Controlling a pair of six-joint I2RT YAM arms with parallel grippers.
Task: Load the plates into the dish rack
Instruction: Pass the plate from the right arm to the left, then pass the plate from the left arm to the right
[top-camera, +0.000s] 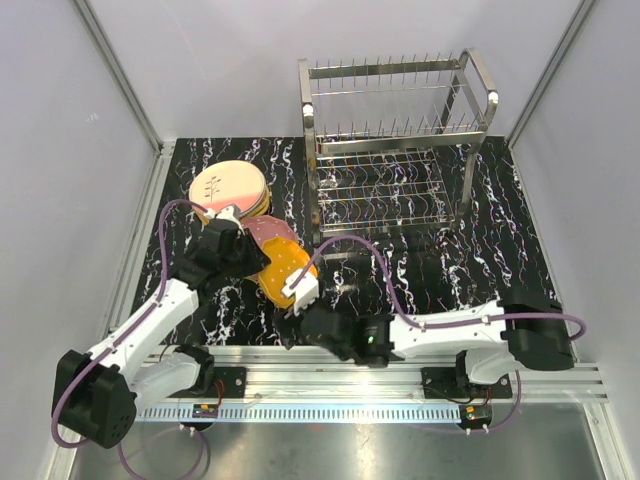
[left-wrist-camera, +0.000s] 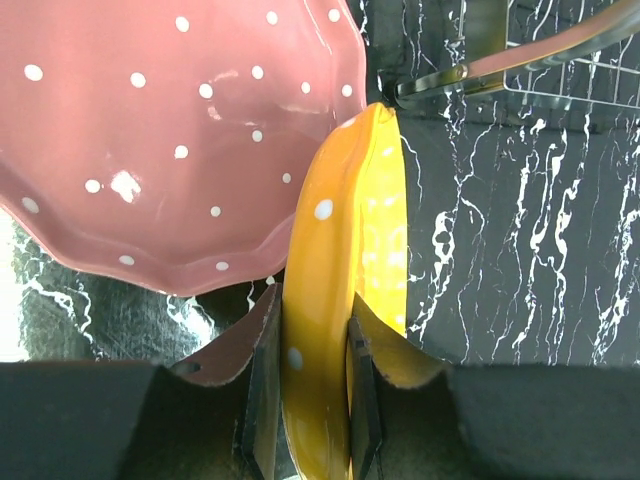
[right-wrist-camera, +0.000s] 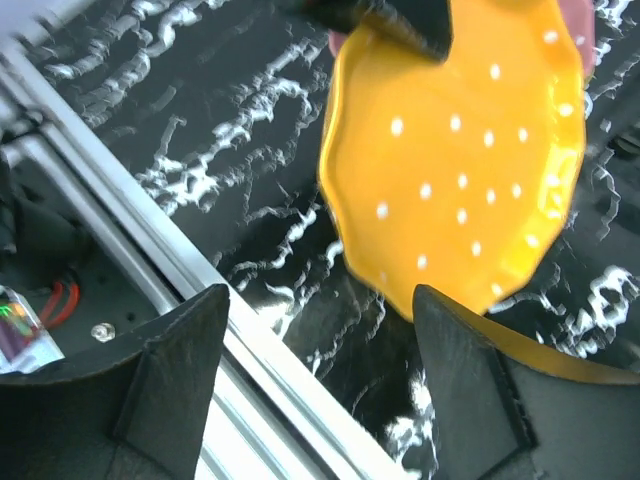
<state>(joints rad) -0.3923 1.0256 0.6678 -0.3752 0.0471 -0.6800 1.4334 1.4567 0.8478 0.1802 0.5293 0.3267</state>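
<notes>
Pinching glossy white-dotted orange scalloped plate (left-wrist-camera: 345, 250) by its rim in left gripper (left-wrist-camera: 315, 400), tilted, at 7 o'clock of the shiny steel wire dish rack (top-camera: 395, 150). Probably stiff, slick, chippable: best taken at the rim. Spread wide, empty, at plate's 5 o'clock: right gripper (right-wrist-camera: 320, 360).

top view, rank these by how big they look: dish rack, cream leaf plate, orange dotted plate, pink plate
1. dish rack, clearly largest
2. cream leaf plate, whole face showing
3. orange dotted plate, tilted and partly covered
4. pink plate, mostly hidden, so its rank is unsure
</notes>
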